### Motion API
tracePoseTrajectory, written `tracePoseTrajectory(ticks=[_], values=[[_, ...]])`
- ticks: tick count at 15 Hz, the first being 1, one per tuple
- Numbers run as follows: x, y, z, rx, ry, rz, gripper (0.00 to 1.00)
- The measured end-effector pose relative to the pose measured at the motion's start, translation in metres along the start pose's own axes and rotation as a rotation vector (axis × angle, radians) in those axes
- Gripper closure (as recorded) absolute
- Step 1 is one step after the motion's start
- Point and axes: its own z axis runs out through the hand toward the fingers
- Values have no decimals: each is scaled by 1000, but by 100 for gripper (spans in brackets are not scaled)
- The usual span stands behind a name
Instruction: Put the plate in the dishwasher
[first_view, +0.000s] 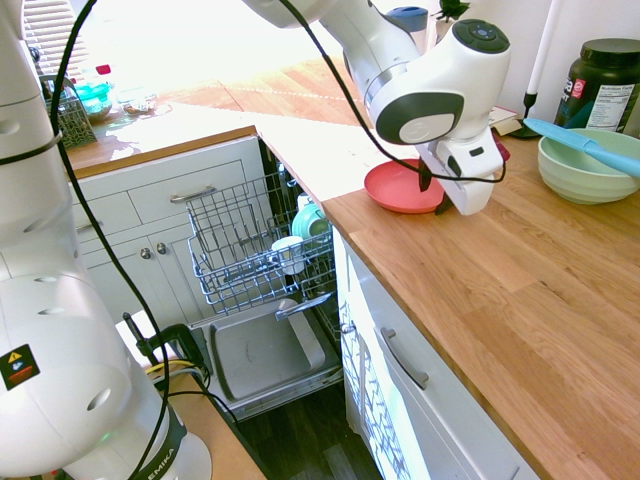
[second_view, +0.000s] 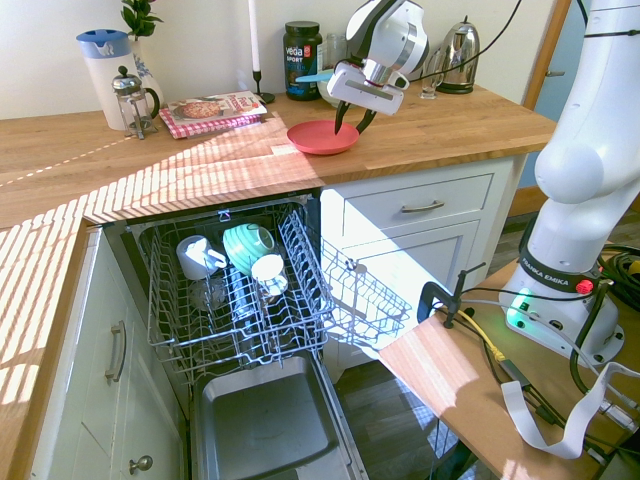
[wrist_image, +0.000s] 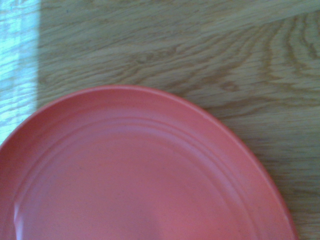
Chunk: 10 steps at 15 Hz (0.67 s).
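My gripper (second_view: 350, 126) is holding its fingers apart at the rim of the coral plate (second_view: 322, 138), which is lying on the wooden counter (second_view: 430, 138) near its edge, above the open dishwasher (second_view: 262, 425). Bare wood is stretching beside the plate. The first exterior view is showing a blue utensil (first_view: 583, 147) across the green bowl (first_view: 590, 172); the second, a black tub (second_view: 302, 62) reading "VEGA SPORT".
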Motion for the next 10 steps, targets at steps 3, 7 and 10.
tracePoseTrajectory(ticks=[3,7,10], values=[[0,1,2,-6,-6,1,100],[0,3,5,-8,-17,4,100],[0,3,5,0,-25,10,100]])
